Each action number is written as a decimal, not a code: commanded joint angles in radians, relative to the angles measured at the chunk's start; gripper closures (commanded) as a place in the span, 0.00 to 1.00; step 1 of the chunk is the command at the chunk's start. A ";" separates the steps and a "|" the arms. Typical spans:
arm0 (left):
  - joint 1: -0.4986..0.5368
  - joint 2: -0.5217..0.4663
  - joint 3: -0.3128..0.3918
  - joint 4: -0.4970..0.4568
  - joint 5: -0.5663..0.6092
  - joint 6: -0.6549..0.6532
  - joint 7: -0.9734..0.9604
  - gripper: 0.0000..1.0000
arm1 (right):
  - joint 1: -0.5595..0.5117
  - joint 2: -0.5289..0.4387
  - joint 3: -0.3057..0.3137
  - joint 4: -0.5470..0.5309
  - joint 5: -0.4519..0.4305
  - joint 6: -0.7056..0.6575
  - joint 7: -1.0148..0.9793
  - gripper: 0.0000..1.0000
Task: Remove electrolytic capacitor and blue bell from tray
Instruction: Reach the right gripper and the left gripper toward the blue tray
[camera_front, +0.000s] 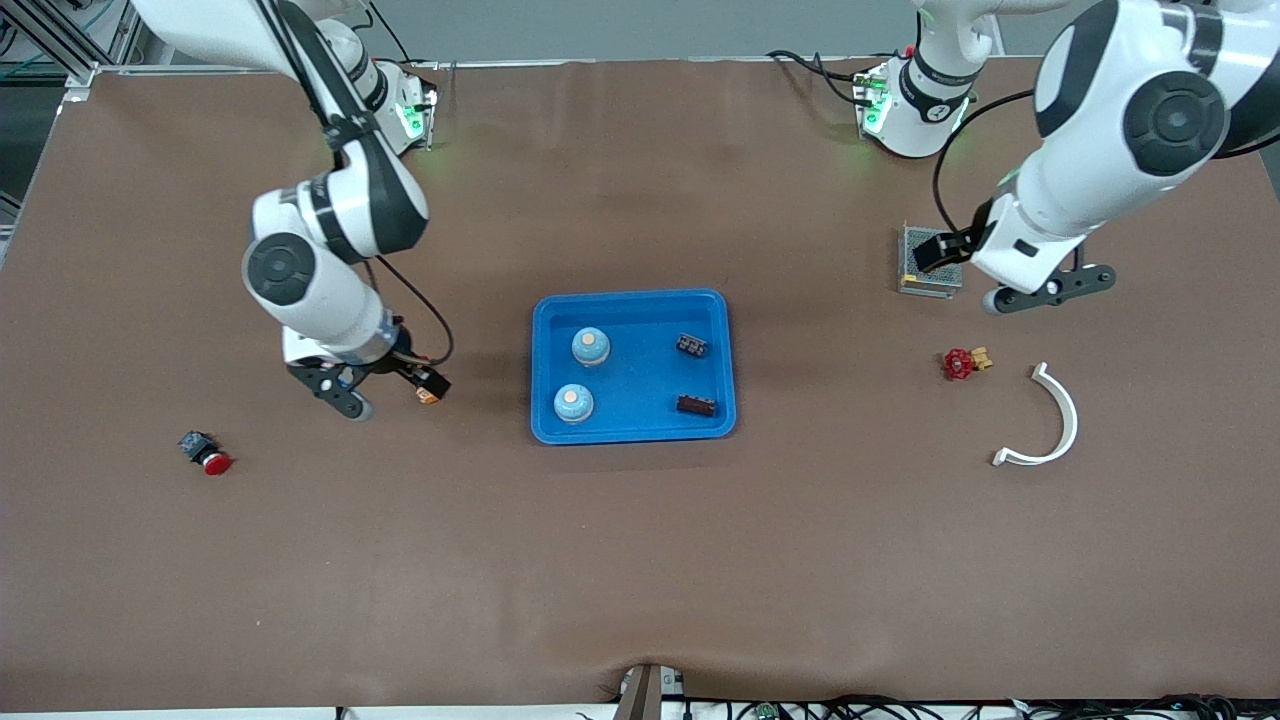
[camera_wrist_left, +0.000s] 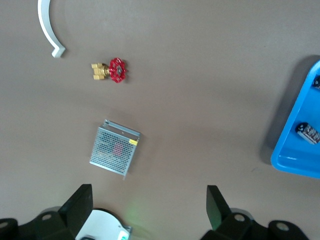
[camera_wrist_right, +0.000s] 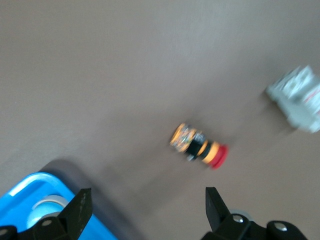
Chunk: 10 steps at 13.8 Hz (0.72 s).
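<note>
A blue tray (camera_front: 634, 303) stands mid-table. In it are two pale-blue bells (camera_front: 590, 346) (camera_front: 573, 403) at the right arm's end and two dark capacitors (camera_front: 691, 345) (camera_front: 696, 405) at the left arm's end. My right gripper (camera_front: 335, 385) (camera_wrist_right: 148, 195) hangs open and empty over bare table between the tray (camera_wrist_right: 27, 187) and a red push button. One bell (camera_wrist_right: 47, 207) shows in its view. My left gripper (camera_front: 1050, 288) (camera_wrist_left: 148, 195) is open and empty over the table beside a metal mesh box. Its view shows the tray's corner (camera_wrist_left: 295, 150) and a capacitor (camera_wrist_left: 310, 133).
A red push button (camera_front: 207, 454) (camera_wrist_right: 200, 147) lies toward the right arm's end. Toward the left arm's end lie a metal mesh box (camera_front: 930, 262) (camera_wrist_left: 115, 150), a red-handled brass valve (camera_front: 963, 362) (camera_wrist_left: 112, 70) and a white curved piece (camera_front: 1055, 420) (camera_wrist_left: 46, 27).
</note>
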 joint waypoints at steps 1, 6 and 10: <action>0.001 0.037 -0.044 -0.009 -0.031 0.043 -0.112 0.00 | 0.075 0.044 -0.009 0.057 0.024 0.000 0.233 0.00; -0.002 0.135 -0.131 -0.009 -0.034 0.114 -0.339 0.00 | 0.184 0.179 -0.010 0.169 0.024 0.015 0.595 0.00; -0.011 0.236 -0.182 -0.009 -0.031 0.216 -0.514 0.01 | 0.217 0.294 -0.010 0.277 0.015 0.054 0.784 0.00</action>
